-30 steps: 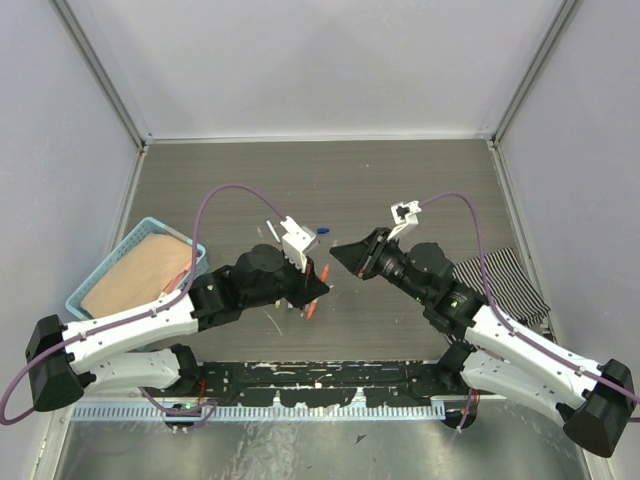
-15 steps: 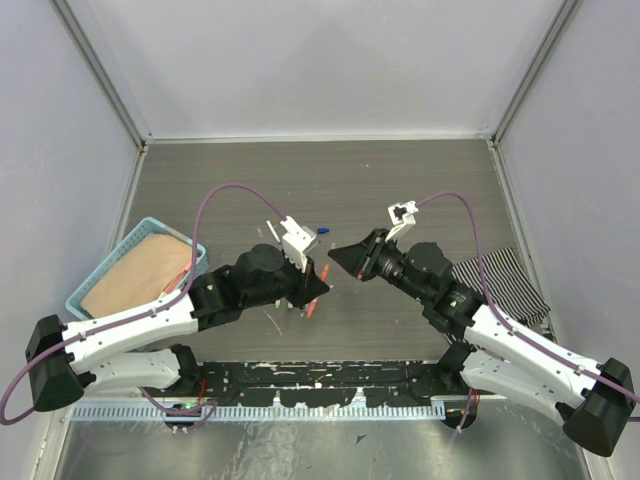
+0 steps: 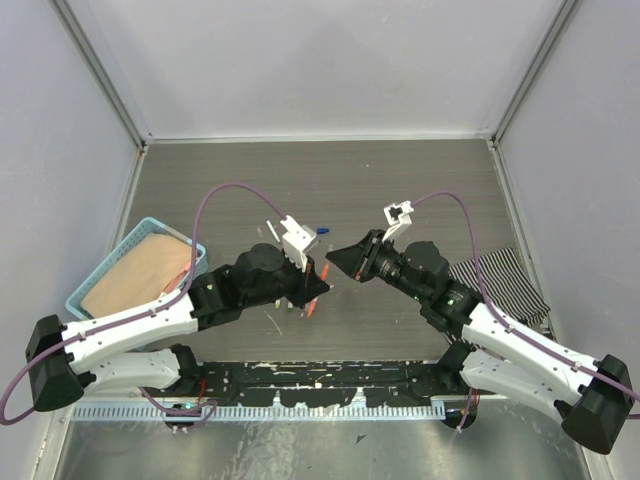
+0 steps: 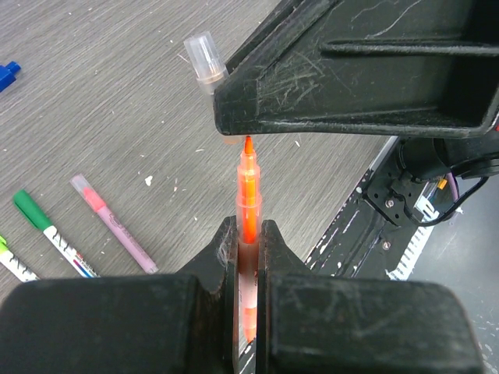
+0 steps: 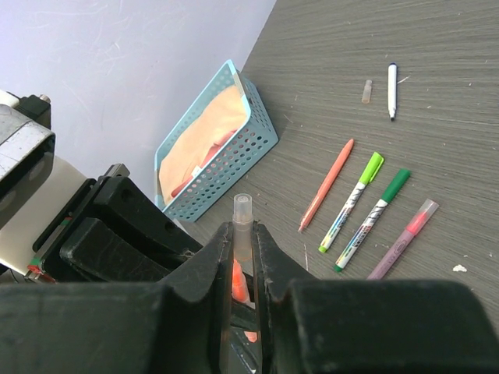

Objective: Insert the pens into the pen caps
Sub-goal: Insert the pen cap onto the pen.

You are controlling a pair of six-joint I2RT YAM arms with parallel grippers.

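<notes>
The left gripper (image 4: 248,231) is closed on the orange pen (image 4: 248,187). The pen stands between the two fingers with its bare tip pointing away from the wrist. The right gripper (image 5: 243,234) is also closed, and it holds a clear cap (image 5: 243,214) which sticks out beyond its fingertips.

In the top view the two grippers are close together above the middle of the table (image 3: 300,180), with a gap between their tips. In the left wrist view the tip of the orange pen is just under one right finger (image 4: 351,86). The clear cap shows at the far side of that finger, a little to the left of the tip. The tip is not inside the cap. If it touches the finger, one cannot tell.

More pens lie side by side on the table below the grippers:
- a pale orange pen (image 5: 327,183)
- a light green pen (image 5: 352,201)
- a dark green pen (image 5: 374,218)
- a pink pen (image 5: 405,238)

Further away lie a white pen (image 5: 391,89) with a dark end and, just beside it, a small cap (image 5: 366,91). A blue cap (image 4: 6,74) lies apart from them. A blue basket (image 5: 242,160) stands at the left side of the table.
</notes>
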